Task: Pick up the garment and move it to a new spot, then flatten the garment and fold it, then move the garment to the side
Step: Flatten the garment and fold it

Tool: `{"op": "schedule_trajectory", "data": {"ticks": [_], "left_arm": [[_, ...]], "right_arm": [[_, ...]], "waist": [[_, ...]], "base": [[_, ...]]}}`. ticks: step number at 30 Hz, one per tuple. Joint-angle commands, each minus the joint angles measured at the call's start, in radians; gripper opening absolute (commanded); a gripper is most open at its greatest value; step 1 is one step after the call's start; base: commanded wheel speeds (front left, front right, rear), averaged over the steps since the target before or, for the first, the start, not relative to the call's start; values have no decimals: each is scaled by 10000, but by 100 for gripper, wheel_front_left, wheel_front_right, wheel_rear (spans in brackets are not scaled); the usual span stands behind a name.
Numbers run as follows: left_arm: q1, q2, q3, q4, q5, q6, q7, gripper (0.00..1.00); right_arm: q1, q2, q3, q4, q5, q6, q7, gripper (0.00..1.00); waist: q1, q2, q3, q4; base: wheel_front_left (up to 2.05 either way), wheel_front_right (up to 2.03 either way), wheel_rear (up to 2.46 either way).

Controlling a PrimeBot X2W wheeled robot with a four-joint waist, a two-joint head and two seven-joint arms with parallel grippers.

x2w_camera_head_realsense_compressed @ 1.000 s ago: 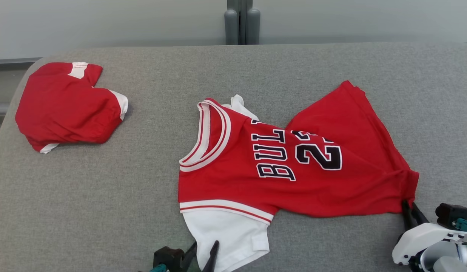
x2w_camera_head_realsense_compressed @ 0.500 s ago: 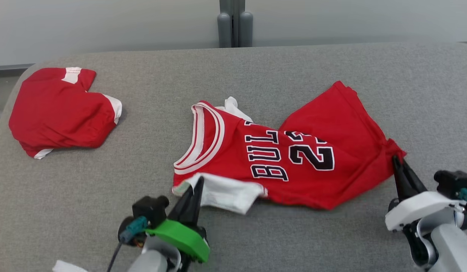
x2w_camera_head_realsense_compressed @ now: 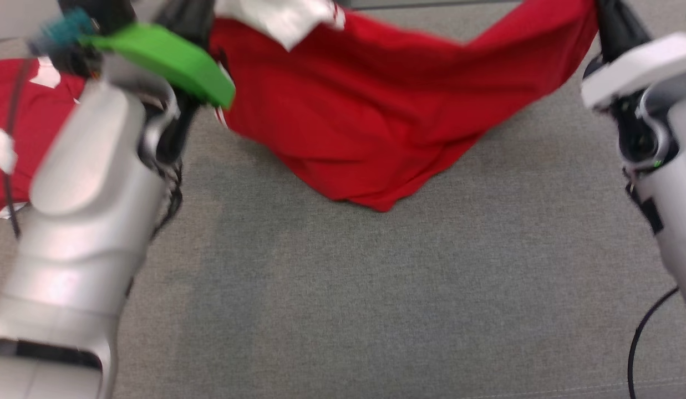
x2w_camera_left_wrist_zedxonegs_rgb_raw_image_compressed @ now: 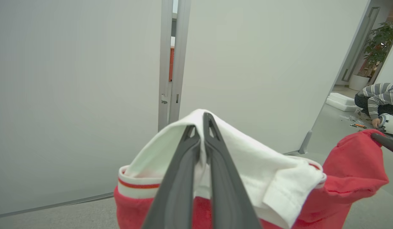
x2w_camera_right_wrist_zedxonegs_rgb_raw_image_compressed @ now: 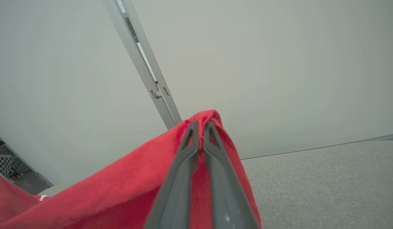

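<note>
The garment is a red jersey (x2w_camera_head_realsense_compressed: pixel 370 105) with white trim. It hangs stretched between my two raised grippers, and its sagging middle reaches down to the grey padded table (x2w_camera_head_realsense_compressed: pixel 376 288). My left gripper (x2w_camera_left_wrist_zedxonegs_rgb_raw_image_compressed: pixel 199 122) is shut on the white sleeve part (x2w_camera_left_wrist_zedxonegs_rgb_raw_image_compressed: pixel 256 165); in the head view it is at the top left (x2w_camera_head_realsense_compressed: pixel 184 19). My right gripper (x2w_camera_right_wrist_zedxonegs_rgb_raw_image_compressed: pixel 201 125) is shut on a bunched red corner (x2w_camera_right_wrist_zedxonegs_rgb_raw_image_compressed: pixel 215 117) and stands at the head view's top right (x2w_camera_head_realsense_compressed: pixel 611 19). The jersey's printed front is hidden.
A second red garment (x2w_camera_head_realsense_compressed: pixel 26 116) lies on the table at the far left, partly behind my left forearm (x2w_camera_head_realsense_compressed: pixel 87 210). A pale partition wall (x2w_camera_left_wrist_zedxonegs_rgb_raw_image_compressed: pixel 72 95) stands behind the table. A person in a striped sleeve (x2w_camera_left_wrist_zedxonegs_rgb_raw_image_compressed: pixel 379 93) crouches on the floor far right, near a potted plant (x2w_camera_left_wrist_zedxonegs_rgb_raw_image_compressed: pixel 379 38).
Both grippers have risen and lifted the jersey off the table, so it now hangs between them. The head camera's view has shifted too.
</note>
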Motion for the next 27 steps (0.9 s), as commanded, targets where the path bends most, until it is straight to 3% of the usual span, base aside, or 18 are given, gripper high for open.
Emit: {"op": "schedule_trajectory", "data": {"ticks": [1, 8, 16, 20, 27], "left_arm": [[-951, 22, 266, 349, -344, -20, 20, 0], [-5202, -106, 529, 2419, -236, -22, -47, 0], [-7968, -336, 258, 3644, -186, -21, -665, 0], [-8291, -562, 38, 3926, -478, -21, -857, 0], [-7215, -257, -172, 4203, -1124, -22, -1280, 0]], "right_arm": [[-858, -85, -17, 286, 280, 0, 206, 0], [-4807, -52, 5, 2082, 853, 0, 653, 0], [-7257, 38, 340, 3440, 989, 0, 139, 0], [-7607, 3, 683, 3612, 1139, 0, -35, 0], [-6812, -4, 1407, 3367, 1758, 0, -516, 0]], "waist": [[-1, 0, 1211, -333], [-1, 0, 2167, -574], [-1, 0, 2246, -634], [-1, 0, 2363, -528], [-1, 0, 2490, -661]], "base": [[0, 0, 0], [0, 0, 0], [0, 0, 0], [0, 0, 0], [0, 0, 0]]}}
